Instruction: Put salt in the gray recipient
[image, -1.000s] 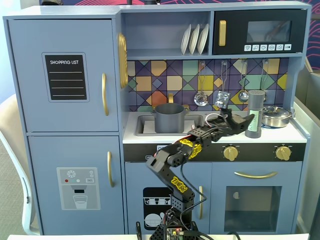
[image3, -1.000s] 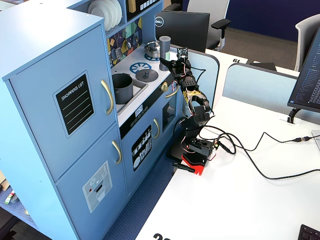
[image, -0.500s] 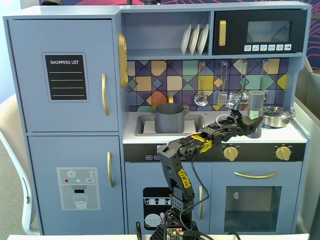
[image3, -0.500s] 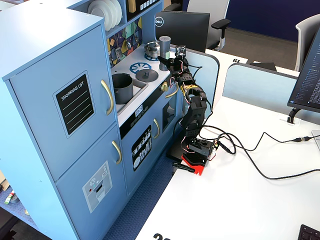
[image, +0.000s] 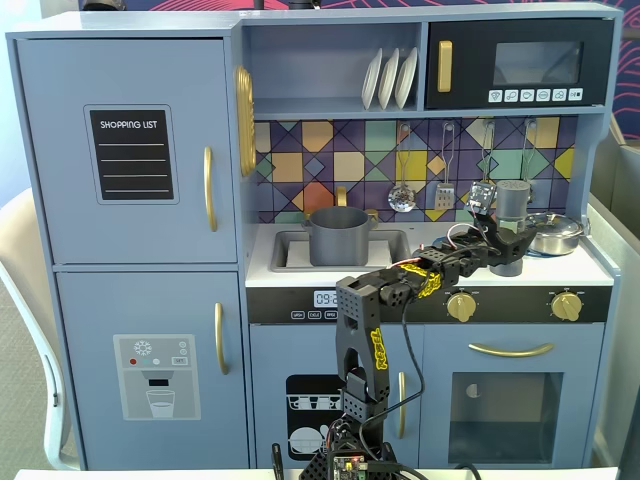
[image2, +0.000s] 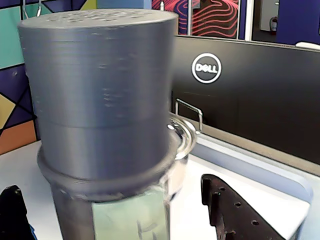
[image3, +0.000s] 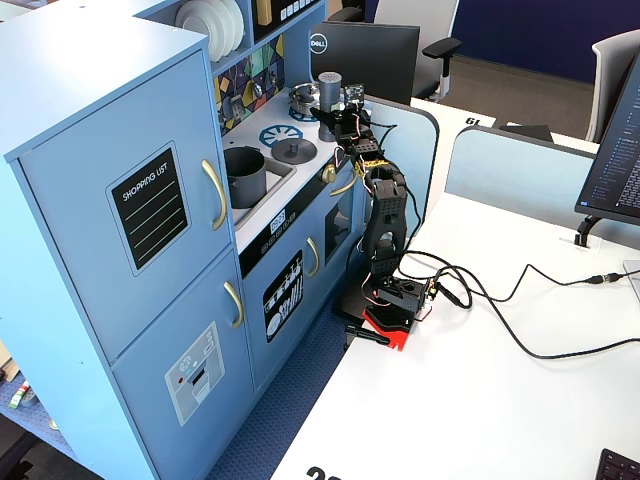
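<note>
The salt (image: 513, 199) is a tall gray shaker with a pale green label (image2: 130, 217). It stands upright on the right of the stove top and also shows in the fixed view from the side (image3: 329, 89). My gripper (image2: 110, 187) is open, with one finger on each side of the shaker's lower body and a gap on both sides. The gripper also shows in both fixed views (image: 505, 250) (image3: 336, 120). The gray recipient (image: 340, 234) is a dark-gray pot with side handles that stands in the sink, left of the arm (image3: 246, 176).
A shiny silver pan (image: 555, 232) stands just right of and behind the shaker (image2: 181, 134). A flat gray lid with a knob (image3: 293, 150) lies on the stove. Utensils (image: 402, 190) hang on the back wall. A Dell monitor (image2: 240, 100) is behind the counter edge.
</note>
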